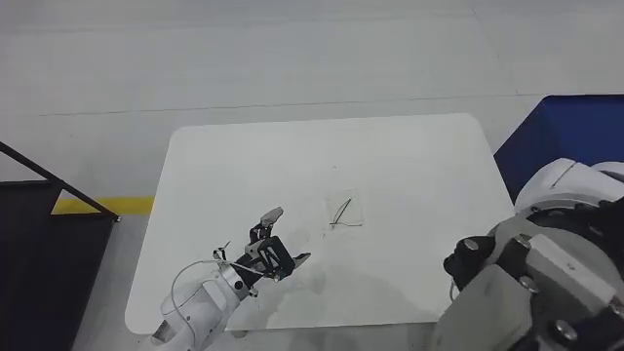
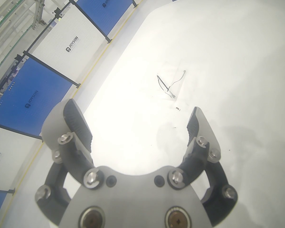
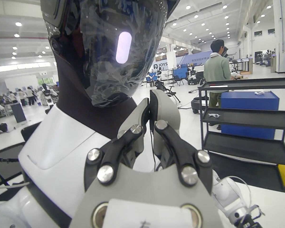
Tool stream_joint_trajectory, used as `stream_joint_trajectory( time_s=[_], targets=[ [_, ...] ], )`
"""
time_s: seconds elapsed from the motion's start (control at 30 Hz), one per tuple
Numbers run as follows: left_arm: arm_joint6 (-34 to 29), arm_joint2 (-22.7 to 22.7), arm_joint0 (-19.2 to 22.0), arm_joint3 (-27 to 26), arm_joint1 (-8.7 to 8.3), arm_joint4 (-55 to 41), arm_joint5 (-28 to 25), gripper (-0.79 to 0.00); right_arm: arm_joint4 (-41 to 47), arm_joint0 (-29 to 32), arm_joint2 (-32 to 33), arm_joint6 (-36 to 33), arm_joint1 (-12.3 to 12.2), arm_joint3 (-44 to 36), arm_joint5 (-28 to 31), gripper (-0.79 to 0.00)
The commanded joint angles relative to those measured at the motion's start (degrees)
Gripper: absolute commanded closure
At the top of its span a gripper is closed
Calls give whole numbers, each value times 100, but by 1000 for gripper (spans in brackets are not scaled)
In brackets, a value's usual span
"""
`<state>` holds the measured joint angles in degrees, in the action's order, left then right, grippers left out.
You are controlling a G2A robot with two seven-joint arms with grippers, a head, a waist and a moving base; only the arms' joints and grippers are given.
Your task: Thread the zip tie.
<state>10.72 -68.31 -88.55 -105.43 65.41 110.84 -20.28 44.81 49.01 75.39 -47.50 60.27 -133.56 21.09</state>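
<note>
A thin black zip tie [image 1: 341, 213] [image 2: 164, 86] lies near the middle of the white table [image 1: 409, 156], on a clear square sheet [image 2: 178, 88] beside a thin dark grey strand [image 2: 179, 77]. My left gripper [image 1: 288, 237] [image 2: 133, 110] hovers open near the table's front left, a short way from the sheet, with nothing between its fingers. My right gripper [image 3: 150, 96] is raised off the table and points back at the robot's head. It is shut, and a thin black strip, apparently a zip tie [image 3: 153, 143], hangs down from between the pads.
A tiny dark speck [image 2: 178, 108] lies on the table between the left gripper and the sheet. A blue panel [image 1: 575, 132] stands off the table's right edge and a black shelf cart off its left.
</note>
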Motion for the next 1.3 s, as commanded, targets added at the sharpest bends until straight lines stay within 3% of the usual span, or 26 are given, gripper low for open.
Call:
stream_joint_trajectory(
  time_s=[0.0,0.1,0.2,0.3,0.57,1.0,1.13,1.27],
  targets=[
    [0,0,0,0,0,0,0,-785,1356,91,-289,496,22,-109,-1118,0],
    [0,0,0,0,0,0,0,-785,2249,-124,-498,856,53,-109,-2095,0],
    [0,0,0,0,0,0,0,-785,2870,-119,-560,1008,79,-109,-2518,0],
    [0,0,0,0,0,0,0,-785,2827,-82,-525,971,81,-109,-2721,0],
    [0,0,0,0,0,0,0,-785,2826,252,-591,468,93,-109,-2983,0],
    [0,0,0,0,0,0,0,-785,3000,484,-503,667,114,-109,-3003,0],
    [0,0,0,0,0,0,0,-785,1613,563,-242,458,44,20,-3150,0],
    [0,0,0,0,0,0,0,-785,284,835,352,-563,-90,473,-3104,0]
  ],
)
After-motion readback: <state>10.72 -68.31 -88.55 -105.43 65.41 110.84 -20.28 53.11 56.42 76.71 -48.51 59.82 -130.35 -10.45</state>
